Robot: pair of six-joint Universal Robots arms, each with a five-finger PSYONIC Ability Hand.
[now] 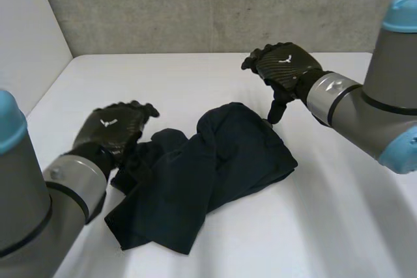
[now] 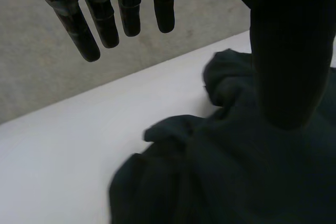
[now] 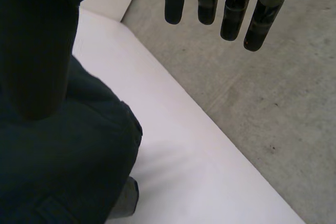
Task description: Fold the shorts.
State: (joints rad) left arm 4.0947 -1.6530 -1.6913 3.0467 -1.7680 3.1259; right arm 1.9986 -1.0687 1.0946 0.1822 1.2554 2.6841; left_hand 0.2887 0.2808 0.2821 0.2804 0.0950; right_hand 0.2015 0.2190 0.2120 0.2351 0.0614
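One pair of dark shorts [image 1: 208,174] lies crumpled around the middle of the white table [image 1: 339,226], its bunched end trailing toward the front left corner. The left hand [image 1: 111,131] sits at the shorts' left edge, its fingers [image 2: 107,19] straight and spread, holding nothing, its thumb [image 2: 289,51] over the cloth. The right hand [image 1: 283,66] hangs over the shorts' far right edge, fingers [image 3: 231,14] loose and apart, its thumb [image 3: 37,51] pointing down at the fabric; contact cannot be told.
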